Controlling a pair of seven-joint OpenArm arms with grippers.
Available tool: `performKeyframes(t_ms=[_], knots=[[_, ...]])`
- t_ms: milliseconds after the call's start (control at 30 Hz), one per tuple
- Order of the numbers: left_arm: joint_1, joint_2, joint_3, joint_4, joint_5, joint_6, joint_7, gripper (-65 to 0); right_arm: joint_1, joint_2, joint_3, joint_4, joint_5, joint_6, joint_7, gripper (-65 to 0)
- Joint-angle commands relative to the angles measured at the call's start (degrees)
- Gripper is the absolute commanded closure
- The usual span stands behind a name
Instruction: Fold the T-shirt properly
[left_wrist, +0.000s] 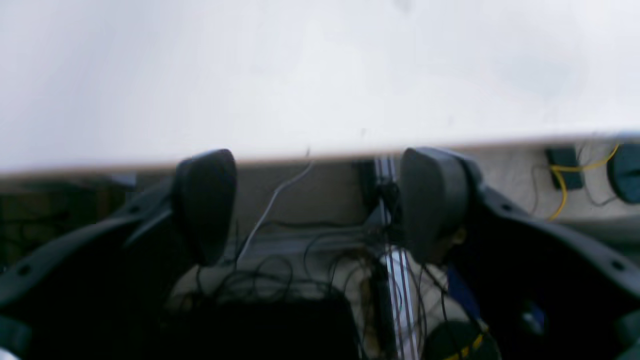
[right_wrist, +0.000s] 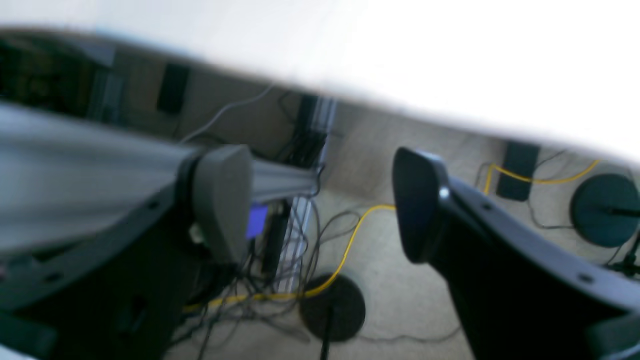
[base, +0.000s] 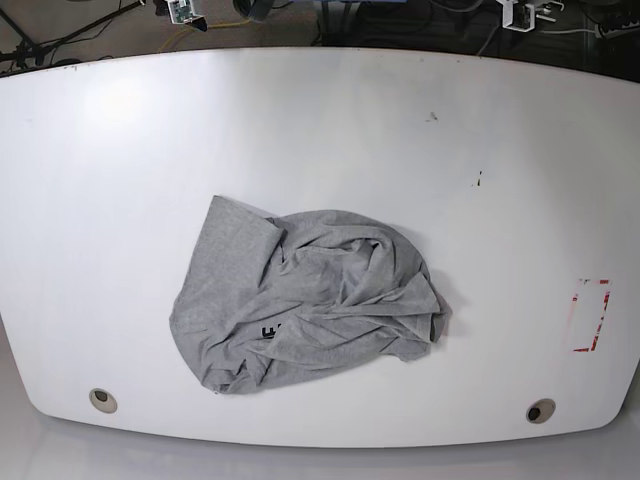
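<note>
The T-shirt (base: 310, 305) lies crumpled in a heap in the middle of the white table (base: 120, 180), light grey, with a bit of black lettering (base: 268, 330) showing among the folds. My left gripper (left_wrist: 320, 200) is open with nothing between its dark fingers (left_wrist: 205, 205); it hangs at the table's edge (left_wrist: 320, 155), over the floor. My right gripper (right_wrist: 320, 200) is also open and empty, beside the table's edge (right_wrist: 380, 107). Neither wrist view shows the shirt, and neither gripper is near it.
A red-outlined rectangle (base: 590, 315) is marked near the table's right end. Two round holes (base: 100, 400) (base: 541, 411) sit near the front edge. Below the grippers are tangled cables (left_wrist: 280, 280), a yellow cable (right_wrist: 350, 235) and round stand bases (right_wrist: 332, 307).
</note>
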Motion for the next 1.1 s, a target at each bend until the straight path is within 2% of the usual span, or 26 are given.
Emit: performKeyframes(t_ms=[0,233,367,433,633,867,1067], knots=[[-1.94,-0.35,-0.27,1.15,0.22,0.14,-1.28,-48.3,0.81,-0.92,1.25,1.58,0.39,0.8,1.48,-41.9],[-10.99,-4.39,1.75,0.71,0.04,0.05,-0.31,-48.8,8.28,-3.91,2.75,1.49,0.39,0.8,1.39,-42.3],[-17.94,-5.62,3.51,0.71,-0.04,0.05,7.34,-48.8,11.36,-5.32,2.84,1.49,0.31,0.8,1.39,-42.3],[-22.95,-5.45,3.69,0.71,-0.04,0.05,13.05,-48.8,13.12,-5.32,2.84,1.49,0.31,0.71,1.39,-42.2],[-33.5,-5.62,8.08,0.62,-0.04,-0.03,23.51,-48.8,15.4,-5.41,2.84,1.58,0.31,0.36,1.39,-42.0],[-45.02,-5.36,14.24,-3.95,0.22,-0.03,30.19,-48.6,16.46,-5.49,2.84,1.58,0.39,0.36,1.3,-41.9],[-51.96,-5.18,20.48,-12.12,-0.04,0.05,30.81,-48.6,16.55,-5.49,2.84,1.58,0.39,0.36,1.3,-41.9]])
